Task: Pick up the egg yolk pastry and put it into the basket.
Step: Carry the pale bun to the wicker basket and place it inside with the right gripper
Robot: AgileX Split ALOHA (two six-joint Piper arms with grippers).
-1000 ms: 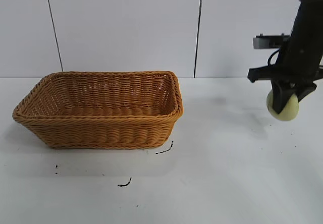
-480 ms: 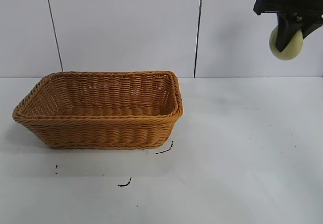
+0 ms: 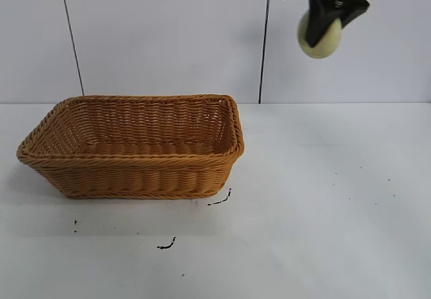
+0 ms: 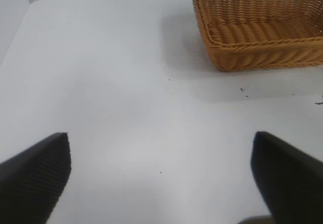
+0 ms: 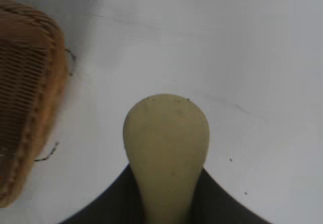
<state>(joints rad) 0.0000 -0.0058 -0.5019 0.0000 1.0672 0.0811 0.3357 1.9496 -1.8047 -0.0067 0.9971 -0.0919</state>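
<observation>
Pastry (image 3: 319, 35) hangs high in the exterior view, pinched between the right gripper's (image 3: 328, 24) narrow-set black fingers near the top edge, up and to the right of the basket (image 3: 135, 144) and clear of its rim. That basket sits on the white table (image 3: 323, 205), its long side facing the camera, and nothing shows inside it but its own weave. Black scuff marks (image 3: 219, 200) lie on the table just in front of the basket's near right corner, with more (image 3: 166, 245) farther forward. Behind the basket runs a pale wall (image 3: 168, 36) with dark vertical seams — one seam passes just beside the gripper. Only air lies between the pastry and the basket's open top.

From the left wrist, the left gripper (image 4: 161, 176) stands wide, its two dark ribbed fingers (image 4: 35, 176) far apart and holding nothing, well back from the basket (image 4: 257, 32) over bare table (image 4: 126, 82).

From the right wrist, the pastry (image 5: 166, 148) fills the middle, squeezed to a pear shape between the right gripper's (image 5: 166, 204) dark fingers — the basket's (image 5: 25, 98) end wall shows off to one side, well apart, with a scuff mark (image 5: 48, 152) near its corner.
</observation>
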